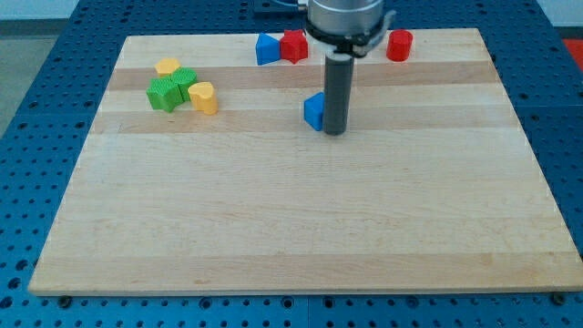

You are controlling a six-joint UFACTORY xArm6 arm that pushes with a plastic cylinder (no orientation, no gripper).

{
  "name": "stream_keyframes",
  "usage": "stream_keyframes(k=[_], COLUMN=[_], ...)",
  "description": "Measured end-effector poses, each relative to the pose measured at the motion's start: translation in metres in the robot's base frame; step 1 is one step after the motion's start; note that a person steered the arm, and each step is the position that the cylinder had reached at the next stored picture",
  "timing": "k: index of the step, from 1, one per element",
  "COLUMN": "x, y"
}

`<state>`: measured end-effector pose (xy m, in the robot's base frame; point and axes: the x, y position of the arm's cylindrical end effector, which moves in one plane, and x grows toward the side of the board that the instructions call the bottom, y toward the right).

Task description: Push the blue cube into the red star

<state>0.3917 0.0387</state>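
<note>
The near part of the surface point(291, 237), toward the view's bottom, is a pale wooden board lying on a blue perforated table point(36, 109).

Farther up, a little above the middle of the board, stands my tip point(334, 133). It is the lower end of a dark straight rod, and it meets the wood just at the right side of the blue cube point(314, 111). The tip and the cube look to be touching, or almost so; the rod covers the cube's right edge, so I cannot tell exactly. The end effector has no jaws to spread or press together: it is only this rod, and it pinches nothing.

At the view's left, at about the same depth, there is a small cluster. A yellow block point(203, 97) of rounded shape lies just beside a green block point(164, 94), and a second green block point(185, 81) touches that one from behind. Another yellow block point(167, 66) sits at the far side of the group.

Near the far edge, the red star point(293, 46) stands well apart from the blue cube, up and slightly to the left of it. A second blue block point(266, 49) touches the star on its left side. At the right of the rod's body, a red cylinder point(399, 45) stands alone.
</note>
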Motion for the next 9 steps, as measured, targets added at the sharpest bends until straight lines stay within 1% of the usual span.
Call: stream_keyframes(k=[1,2,3,4,6,7,8,9], x=[-0.029,-0.029,-0.011,-0.03,-0.083,-0.095,-0.098,-0.079], y=[-0.022,-0.049,-0.065,-0.067,-0.067,-0.067,-0.069,-0.066])
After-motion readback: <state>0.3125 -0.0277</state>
